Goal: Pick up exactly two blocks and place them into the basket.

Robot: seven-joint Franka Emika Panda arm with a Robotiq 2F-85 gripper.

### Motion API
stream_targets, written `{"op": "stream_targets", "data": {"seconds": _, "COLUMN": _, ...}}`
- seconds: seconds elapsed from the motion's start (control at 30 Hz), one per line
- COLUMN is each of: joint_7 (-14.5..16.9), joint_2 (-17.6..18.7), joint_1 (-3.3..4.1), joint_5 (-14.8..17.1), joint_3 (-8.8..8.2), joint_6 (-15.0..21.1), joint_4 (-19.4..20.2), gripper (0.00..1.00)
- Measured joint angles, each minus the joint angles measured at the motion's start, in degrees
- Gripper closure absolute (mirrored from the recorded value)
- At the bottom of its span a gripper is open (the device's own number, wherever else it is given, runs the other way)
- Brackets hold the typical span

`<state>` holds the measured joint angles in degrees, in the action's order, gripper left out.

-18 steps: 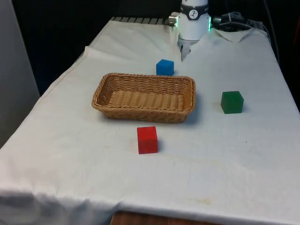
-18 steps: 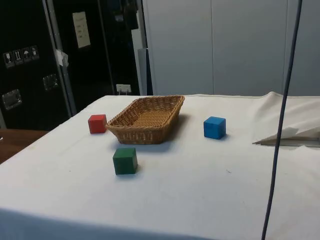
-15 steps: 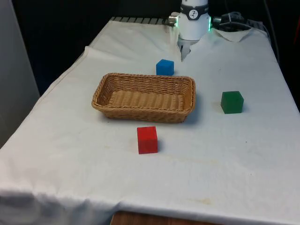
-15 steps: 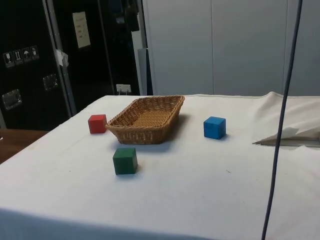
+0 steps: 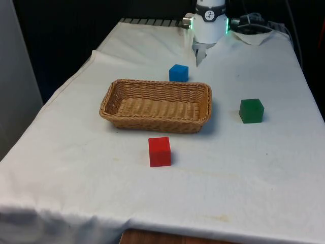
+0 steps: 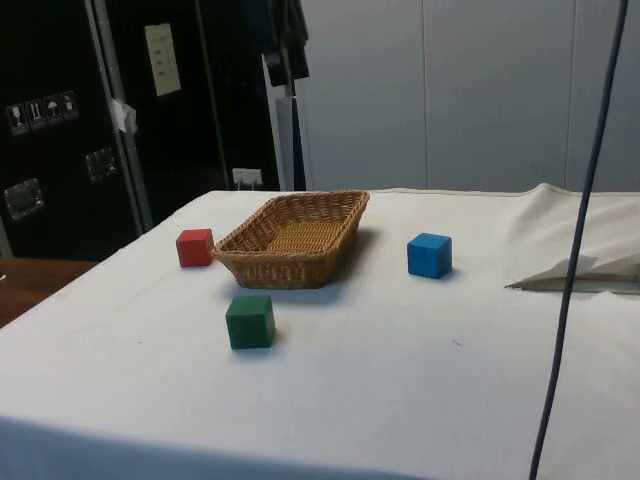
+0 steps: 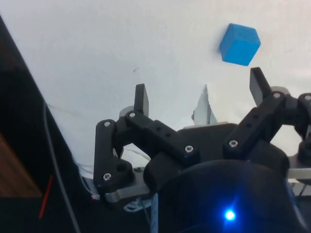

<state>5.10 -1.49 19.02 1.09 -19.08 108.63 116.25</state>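
Note:
A brown wicker basket (image 5: 152,123) stands mid-table with nothing in it, also seen in the side view (image 6: 285,270). A blue block (image 5: 178,72) sits just behind it, towards the robot. To the front view's right of the basket rests a green block (image 5: 251,111), and in front of it a red block (image 5: 159,151). In the side view the red block (image 6: 195,247), green block (image 6: 249,321) and blue block (image 6: 429,255) all lie on the cloth. My gripper (image 7: 199,86) hangs open, high above the cloth, with the blue block (image 7: 239,44) beyond its fingertips and nothing between them.
A dark cable (image 6: 575,260) hangs across the side view's right. A raised fold of cloth (image 6: 580,272) lies near the robot's end. The table edge runs well in front of the red block.
The blocks and the basket have not moved. In the side view the hanging cable has swung slightly to the right.

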Motion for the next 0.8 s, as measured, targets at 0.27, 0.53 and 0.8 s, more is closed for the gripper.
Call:
{"op": "stream_targets", "data": {"seconds": 0.27, "joint_7": -2.52, "joint_2": -1.89, "joint_1": 0.00, "joint_5": -2.18, "joint_3": 0.29, "joint_6": 2.18, "joint_4": 4.53, "gripper": 0.00}}
{"op": "stream_targets", "data": {"seconds": 0.53, "joint_7": -5.56, "joint_2": -4.30, "joint_1": 0.00, "joint_5": -4.93, "joint_3": 0.52, "joint_6": 4.76, "joint_4": 10.14, "gripper": 0.02}}
{"op": "stream_targets", "data": {"seconds": 0.8, "joint_7": -6.82, "joint_2": -5.44, "joint_1": 0.00, "joint_5": -6.02, "joint_3": 0.63, "joint_6": 5.96, "joint_4": 12.32, "gripper": 0.87}}
